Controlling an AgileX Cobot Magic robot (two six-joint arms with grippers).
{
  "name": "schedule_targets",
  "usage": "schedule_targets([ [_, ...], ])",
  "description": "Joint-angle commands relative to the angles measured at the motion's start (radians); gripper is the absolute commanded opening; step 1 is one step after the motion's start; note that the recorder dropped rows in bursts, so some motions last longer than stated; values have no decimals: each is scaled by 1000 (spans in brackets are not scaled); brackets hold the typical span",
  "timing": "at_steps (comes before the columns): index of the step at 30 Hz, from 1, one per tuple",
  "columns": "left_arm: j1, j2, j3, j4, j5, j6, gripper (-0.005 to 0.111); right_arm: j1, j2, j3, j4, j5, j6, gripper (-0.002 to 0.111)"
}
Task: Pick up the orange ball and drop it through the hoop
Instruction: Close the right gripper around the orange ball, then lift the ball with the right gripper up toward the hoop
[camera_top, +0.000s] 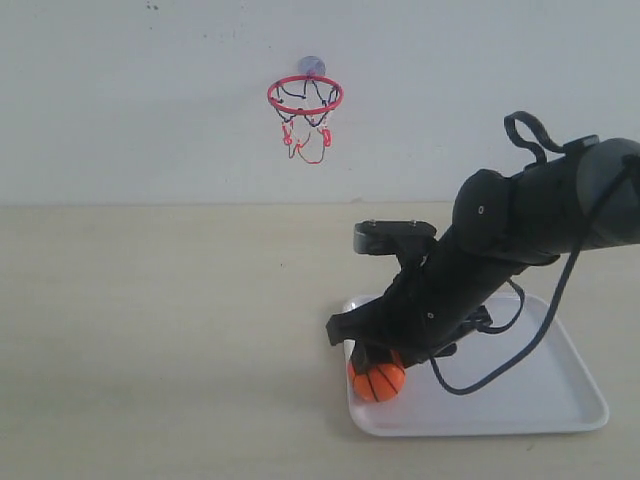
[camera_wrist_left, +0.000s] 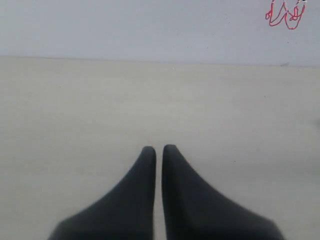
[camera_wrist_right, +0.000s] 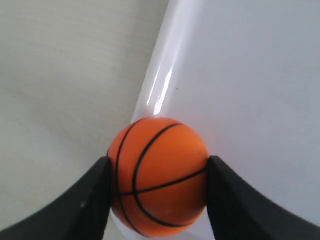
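1. Nearest the lens, the orange ball (camera_wrist_right: 159, 175) is pinched across its widest part by the right gripper (camera_wrist_right: 157, 165), one finger on each side, so a slip is judged unlikely.
2. It is located at a corner of the white tray (camera_top: 560, 400); whether it rests on the rim cannot be told.
3. The left gripper (camera_wrist_left: 159, 149) is seen pressed together, empty, above bare table (camera_top: 150, 330), apparently parked clear.
4. The hoop (camera_top: 305, 96) is fixed high on the wall, well apart, so a lift and carry are judged necessary.

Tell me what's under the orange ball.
The white tray, near its corner rim. The ball and the right tool gripping it cover the contact spot, so resting or lifted is unclear.
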Motion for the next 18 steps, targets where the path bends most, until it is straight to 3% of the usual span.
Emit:
schedule_targets([
  [1, 0, -4, 4, -8, 2, -6, 4, 1, -5, -6, 3, 14, 0, 0],
  [8, 0, -4, 4, -8, 2, -6, 4, 1, -10, -22, 5, 42, 0, 0],
  [18, 0, -4, 4, -8, 2, -6, 4, 1, -114, -248, -27, 196, -22, 0],
])
